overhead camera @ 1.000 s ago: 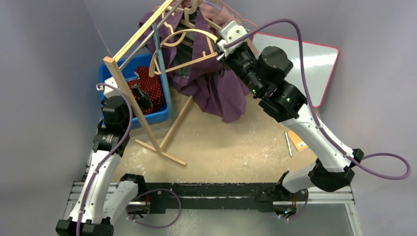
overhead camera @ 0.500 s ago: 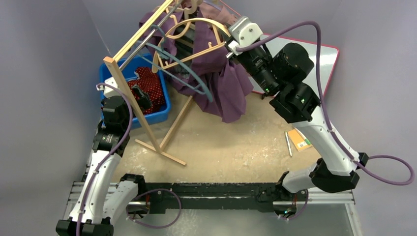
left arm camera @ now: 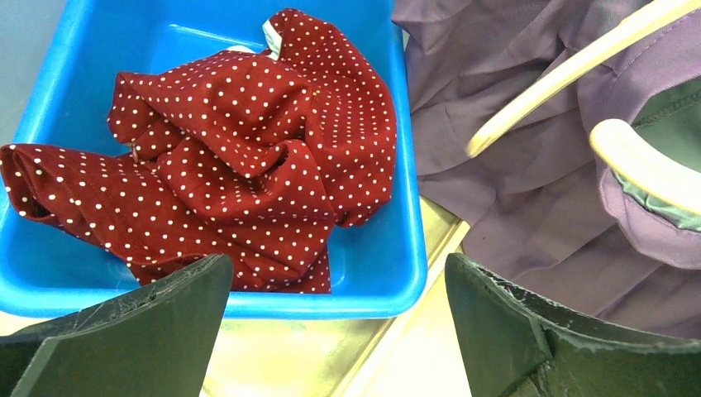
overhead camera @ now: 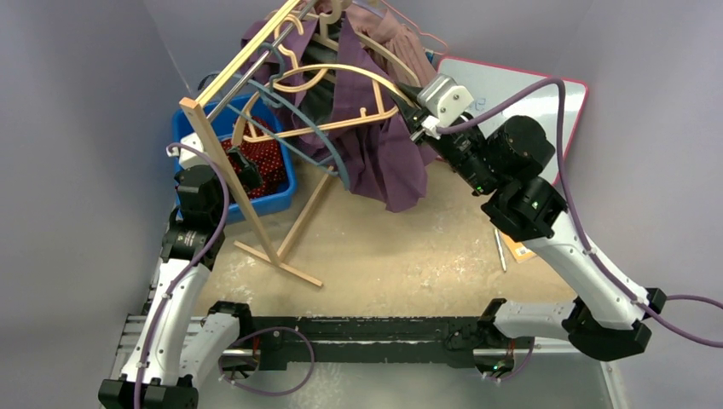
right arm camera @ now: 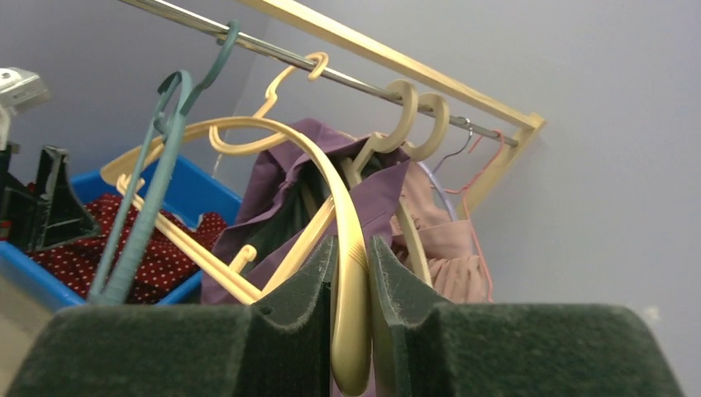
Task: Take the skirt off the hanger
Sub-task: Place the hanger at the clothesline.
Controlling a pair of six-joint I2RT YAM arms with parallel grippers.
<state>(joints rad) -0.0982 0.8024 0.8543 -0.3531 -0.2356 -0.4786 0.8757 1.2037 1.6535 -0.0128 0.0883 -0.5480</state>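
A purple skirt (overhead camera: 384,162) hangs from a wooden rack (overhead camera: 223,162) at the back. It also shows in the right wrist view (right arm camera: 273,190) and the left wrist view (left arm camera: 512,207). My right gripper (overhead camera: 418,115) (right arm camera: 351,248) is shut on the arm of a cream hanger (overhead camera: 341,68) (right arm camera: 331,178) whose hook is over the rack's rail. The hanger is tilted out to the right and the skirt drapes beside and behind it. My left gripper (overhead camera: 247,166) (left arm camera: 336,269) is open and empty above the near edge of a blue bin (overhead camera: 286,183) (left arm camera: 409,207).
A red polka-dot cloth (overhead camera: 264,153) (left arm camera: 231,165) lies in the bin. A teal hanger (overhead camera: 320,141) (right arm camera: 149,207) and a pink garment (overhead camera: 401,30) (right arm camera: 455,240) also hang on the rail. A red-edged white board (overhead camera: 529,102) lies back right, with an orange card (overhead camera: 517,243) near it.
My right gripper has moved right and toward the front, pulling the cream hanger out from the rack. The teal hanger has swung out with it. The left arm has not moved.
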